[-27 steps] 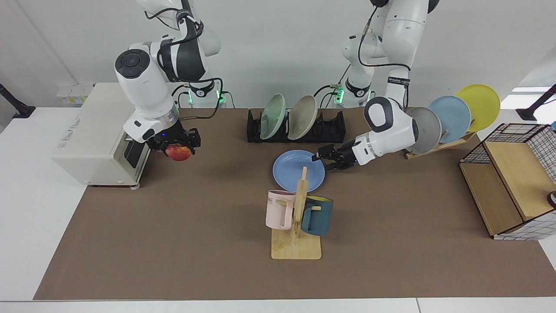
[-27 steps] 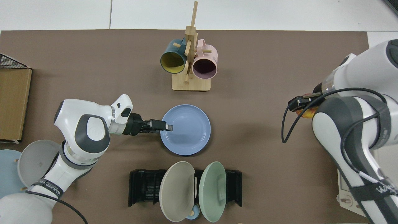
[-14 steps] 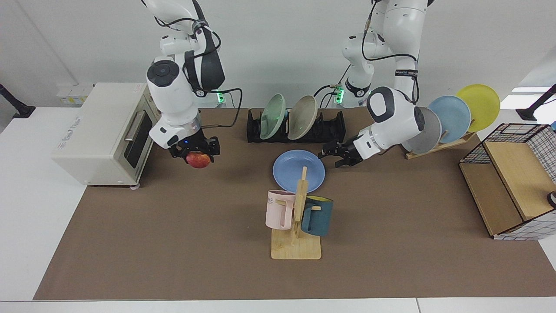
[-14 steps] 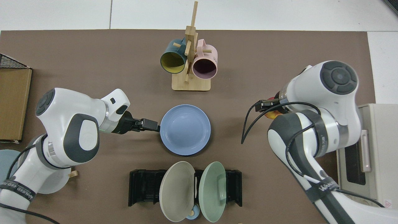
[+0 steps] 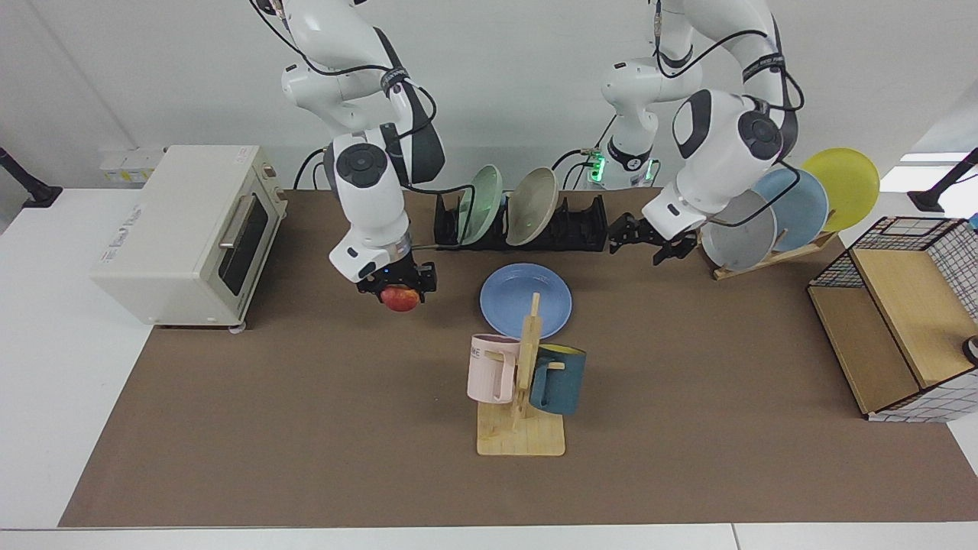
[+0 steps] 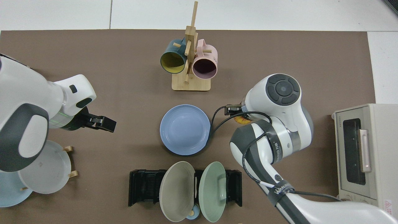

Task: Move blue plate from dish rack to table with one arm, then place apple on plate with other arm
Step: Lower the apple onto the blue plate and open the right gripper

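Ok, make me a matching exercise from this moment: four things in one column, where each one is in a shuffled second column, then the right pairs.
Things:
1. apple
2. blue plate
3. green plate
4. pink mug

Places:
A. standing in the dish rack
B. hanging on the wooden mug stand
C. held in the right gripper, above the mat
D. lying flat on the table

Pairs: 1-C, 2-D, 3-A, 4-B

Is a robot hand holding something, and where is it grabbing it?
The right hand holds the apple by its top, above the table beside the blue plate. The left hand holds nothing.
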Motion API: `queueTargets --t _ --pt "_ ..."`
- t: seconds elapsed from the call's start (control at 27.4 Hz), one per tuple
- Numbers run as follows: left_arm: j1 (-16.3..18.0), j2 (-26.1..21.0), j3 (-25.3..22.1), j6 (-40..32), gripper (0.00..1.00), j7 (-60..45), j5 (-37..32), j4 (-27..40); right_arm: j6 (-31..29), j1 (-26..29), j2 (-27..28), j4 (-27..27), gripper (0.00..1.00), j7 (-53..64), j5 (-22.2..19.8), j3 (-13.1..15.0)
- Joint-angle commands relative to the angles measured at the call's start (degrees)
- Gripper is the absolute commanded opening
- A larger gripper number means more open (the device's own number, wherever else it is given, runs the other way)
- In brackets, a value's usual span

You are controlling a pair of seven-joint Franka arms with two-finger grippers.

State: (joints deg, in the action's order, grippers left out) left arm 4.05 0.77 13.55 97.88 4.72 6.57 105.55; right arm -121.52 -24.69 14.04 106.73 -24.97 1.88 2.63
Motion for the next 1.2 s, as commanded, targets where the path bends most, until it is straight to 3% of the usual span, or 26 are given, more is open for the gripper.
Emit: queueTargets --t 0.0,0.15,0.36,0.69,1.17 --pt "-4.3 1.0 -4.8 -4.7 1.00 -1.0 -3.1 -4.6 -0.3 -4.1 4.2 -4.4 0.00 -6.7 1.1 0.3" --pt "-3.6 2.9 -4.9 -4.9 1.00 -0.7 -5.0 -5.8 -0.3 -6.4 7.0 -7.0 0.00 -11.7 0.8 0.3" --pt "-3.3 2.0 -4.9 -7.4 1.00 -0.7 -6.3 -12.2 -0.3 -9.4 10.2 -10.7 0.00 -16.2 0.8 0.3" --pt "-4.1 1.9 -6.6 -7.7 1.00 -0.5 -6.4 -12.4 -0.6 -13.5 15.7 -17.2 0.00 -24.8 0.8 0.3" --pt "-3.1 -1.8 -6.5 -13.0 1.00 0.0 -6.2 -18.9 -3.6 -16.3 19.4 -18.0 0.00 -31.7 1.4 0.1"
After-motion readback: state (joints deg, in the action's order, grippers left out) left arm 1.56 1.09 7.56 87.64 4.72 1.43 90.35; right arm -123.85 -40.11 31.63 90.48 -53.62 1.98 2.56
